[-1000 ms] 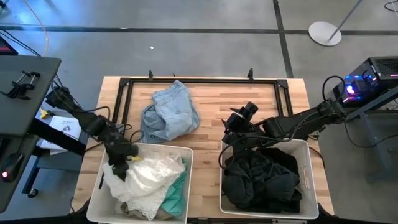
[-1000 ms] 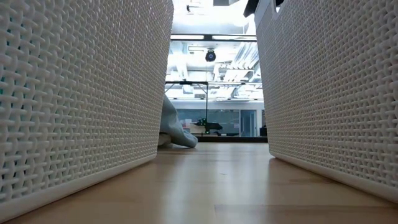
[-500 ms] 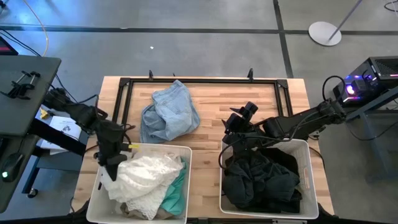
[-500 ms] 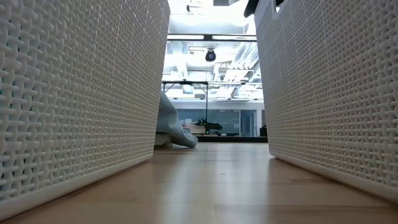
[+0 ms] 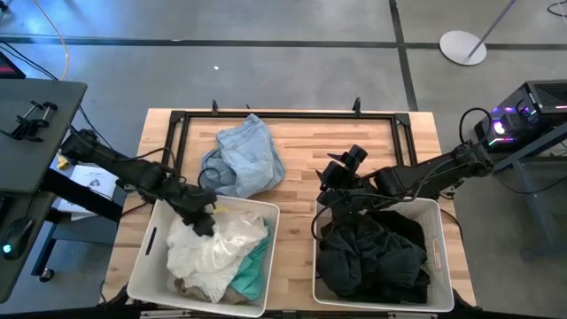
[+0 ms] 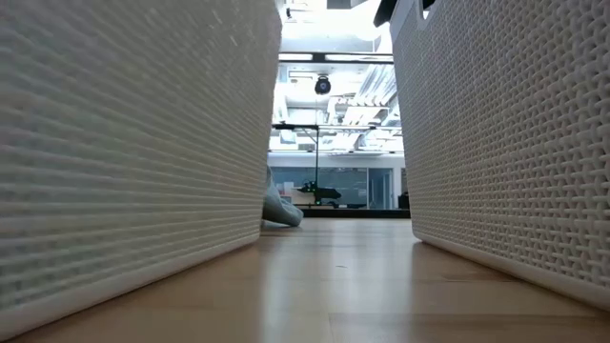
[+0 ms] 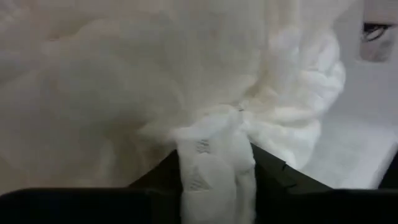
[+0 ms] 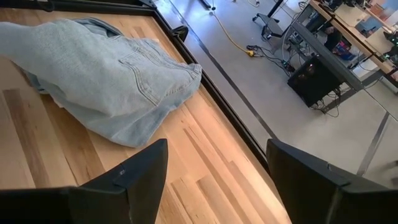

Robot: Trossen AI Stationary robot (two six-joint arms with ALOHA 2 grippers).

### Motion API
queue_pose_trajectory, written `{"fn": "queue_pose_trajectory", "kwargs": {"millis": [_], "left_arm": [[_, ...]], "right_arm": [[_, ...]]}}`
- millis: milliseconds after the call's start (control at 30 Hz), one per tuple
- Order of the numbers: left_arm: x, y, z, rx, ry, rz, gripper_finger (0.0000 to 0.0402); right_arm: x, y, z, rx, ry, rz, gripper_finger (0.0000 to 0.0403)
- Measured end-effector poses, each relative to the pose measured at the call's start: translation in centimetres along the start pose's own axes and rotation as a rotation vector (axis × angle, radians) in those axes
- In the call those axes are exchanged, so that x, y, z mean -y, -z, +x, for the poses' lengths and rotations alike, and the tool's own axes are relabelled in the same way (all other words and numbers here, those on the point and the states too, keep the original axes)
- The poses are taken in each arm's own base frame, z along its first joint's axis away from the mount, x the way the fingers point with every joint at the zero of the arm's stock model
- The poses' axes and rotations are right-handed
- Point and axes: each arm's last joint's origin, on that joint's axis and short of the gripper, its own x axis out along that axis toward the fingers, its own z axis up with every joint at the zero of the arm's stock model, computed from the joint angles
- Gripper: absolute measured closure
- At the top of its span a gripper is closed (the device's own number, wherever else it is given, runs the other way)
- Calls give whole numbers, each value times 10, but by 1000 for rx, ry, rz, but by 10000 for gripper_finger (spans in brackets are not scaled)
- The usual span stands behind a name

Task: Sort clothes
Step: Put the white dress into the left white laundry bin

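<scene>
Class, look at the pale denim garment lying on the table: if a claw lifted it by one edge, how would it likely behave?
The denim lies in a crumpled heap with folds, so it would probably droop and unfold rather than hold shape. Its thick seams and pocket suggest it is fairly heavy for cloth. On the wooden table it would likely drag, not roll.

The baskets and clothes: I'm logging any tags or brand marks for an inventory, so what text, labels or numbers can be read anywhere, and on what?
None can be read.
The sheet of paper beside the table's left edge carries dark print, too small to read.
The left basket, right basket, pale blue garment, white garment and dark clothes show no label.
</scene>
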Motion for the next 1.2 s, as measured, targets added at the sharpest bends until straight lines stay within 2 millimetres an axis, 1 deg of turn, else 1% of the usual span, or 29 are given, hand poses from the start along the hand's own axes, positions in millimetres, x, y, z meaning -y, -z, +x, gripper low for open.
{"fn": "queue_pose_trajectory", "kwargs": {"millis": [100, 200, 300, 367, 500, 667, 800, 900, 1000, 1067, 1133, 1200], "left_arm": [[1, 2, 4, -87, 9, 36, 269], [2, 3, 2, -141, 36, 14, 236], [2, 4, -7, -209, 79, -73, 207], [3, 6, -16, -224, 83, -120, 198], [16, 9, -44, -208, 101, -132, 197], [36, 12, -80, -142, 76, -127, 209], [43, 13, -104, -80, -3, -91, 220], [43, 13, -116, 4, -99, -24, 227], [41, 10, -115, 143, -181, 142, 232], [42, 6, -108, 268, -228, 268, 233], [44, 2, -98, 350, -265, 375, 234], [48, 3, -82, 351, -249, 519, 234]], "right_arm": [[1, 0, 1, -2, 4, 5, 144], [1, 0, 2, -3, 6, 16, 144], [1, -1, 2, 0, 5, 25, 144], [1, -1, 2, 2, 4, 18, 144], [1, -3, 3, 9, 3, 13, 144], [3, -5, 7, 7, -12, 22, 144], [5, -7, 11, 1, -6, 29, 144], [6, -7, 12, -1, -3, 28, 144], [6, -7, 12, -1, -4, 31, 144], [6, -7, 12, -2, -6, 37, 144], [5, -6, 11, -1, -8, 36, 144], [5, -6, 11, -1, -8, 35, 144]]}}
